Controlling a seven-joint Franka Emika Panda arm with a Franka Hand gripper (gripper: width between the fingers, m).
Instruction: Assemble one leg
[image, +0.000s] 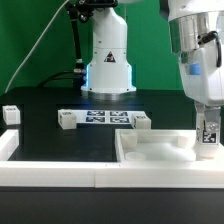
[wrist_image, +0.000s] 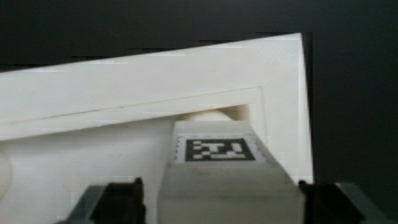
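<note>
My gripper (image: 206, 118) is at the exterior view's right, opening around the leg (image: 208, 140). The leg is a short white post with a black-and-white tag, upright. Its lower end is at the right corner of the large white rimmed tray-like piece (image: 150, 152). I cannot tell whether it touches. In the wrist view the leg (wrist_image: 217, 150) runs down between my dark fingers (wrist_image: 118, 202), tag facing the camera, over the inner corner of the tray-like piece (wrist_image: 107, 100). My gripper (wrist_image: 222, 208) is letting go of the leg.
The marker board (image: 103, 118) lies mid-table in front of the robot base (image: 108, 70). Three other white legs lie loose: one at the far left (image: 11, 114), one left of the marker board (image: 66, 120), one to its right (image: 141, 123). A white ledge (image: 60, 170) runs along the front.
</note>
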